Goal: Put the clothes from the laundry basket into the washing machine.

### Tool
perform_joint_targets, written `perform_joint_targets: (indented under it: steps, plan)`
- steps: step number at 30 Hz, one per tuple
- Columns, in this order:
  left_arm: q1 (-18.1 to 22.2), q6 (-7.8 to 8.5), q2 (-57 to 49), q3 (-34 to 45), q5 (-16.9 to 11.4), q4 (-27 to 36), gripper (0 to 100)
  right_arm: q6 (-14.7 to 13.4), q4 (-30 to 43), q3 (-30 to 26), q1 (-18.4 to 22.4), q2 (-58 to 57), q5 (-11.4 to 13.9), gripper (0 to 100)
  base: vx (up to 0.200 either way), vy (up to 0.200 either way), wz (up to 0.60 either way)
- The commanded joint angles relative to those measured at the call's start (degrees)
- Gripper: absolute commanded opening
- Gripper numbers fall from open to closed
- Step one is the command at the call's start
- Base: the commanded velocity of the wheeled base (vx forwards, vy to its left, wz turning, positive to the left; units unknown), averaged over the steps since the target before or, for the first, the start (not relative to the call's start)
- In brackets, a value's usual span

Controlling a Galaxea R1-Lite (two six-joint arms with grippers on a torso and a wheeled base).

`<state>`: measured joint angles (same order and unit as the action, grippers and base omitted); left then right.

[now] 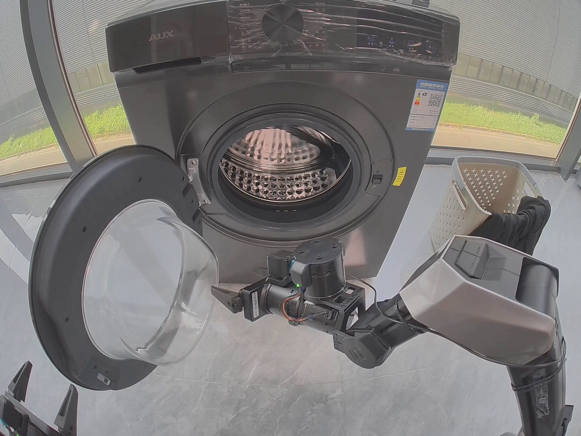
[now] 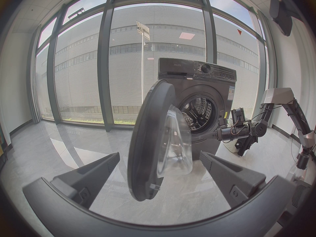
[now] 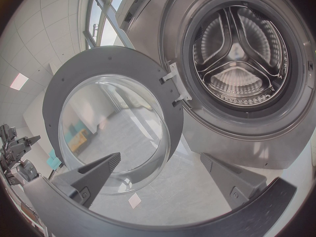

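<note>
Floor (image 1: 272,395) of pale grey tile carries everything. At its near left corner the left gripper (image 1: 48,378) sits low, spread wide with nothing in it. Next to the right, the round door (image 1: 121,267) of the washing machine (image 1: 278,110) stands swung wide on its left hinge, its clear bowl bulging toward the room. The machine stands at the far middle of the floor, its drum (image 1: 278,165) facing forward. Low before the machine's front, the right gripper (image 1: 223,297) points leftward at the door's edge. The right wrist view shows it spread and holding nothing.

Just right of the machine stands the white perforated laundry basket (image 1: 484,192), and the clothes (image 1: 520,222) are in it. They are dark, near-black cloth, soft and creased, bunched at the basket's near right rim and spilling over it. The head view gives this cloth plainly. The left wrist view gives a sliver of white behind the right arm (image 2: 283,97), too small to tell any cloth. The right wrist view looks into the drum's ribbed steel. The cloth's length runs from the rim downward, its lower end hidden by the right arm.
</note>
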<state>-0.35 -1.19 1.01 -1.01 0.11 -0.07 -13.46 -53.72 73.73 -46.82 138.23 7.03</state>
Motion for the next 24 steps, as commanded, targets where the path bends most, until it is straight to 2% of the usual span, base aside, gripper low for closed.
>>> perform_joint_targets:
  steps: [1, 3, 12, 24]
  plan:
    - [0.00, -0.04, -1.01, 0.84, 0.07, -0.01, 100, -0.08, 0.20, 1.33, -0.20, 0.37, -0.18, 100, 0.000, 0.000, 0.00]
    - [0.00, -0.04, -1.01, 0.84, 0.07, -0.01, 100, -0.08, 0.99, 2.30, -0.37, 1.43, -0.44, 100, 0.000, 0.000, 0.00]
    - [0.00, -0.04, -1.01, 0.84, -0.02, -0.01, 100, -0.25, 4.33, 10.38, -1.60, 5.82, -5.80, 100, 0.000, 0.000, 0.00]
    - [0.00, -0.12, -1.01, 0.84, 0.07, -0.01, 100, -0.34, 4.68, 18.20, -2.48, 10.31, -5.98, 100, 0.000, 0.000, 0.00]
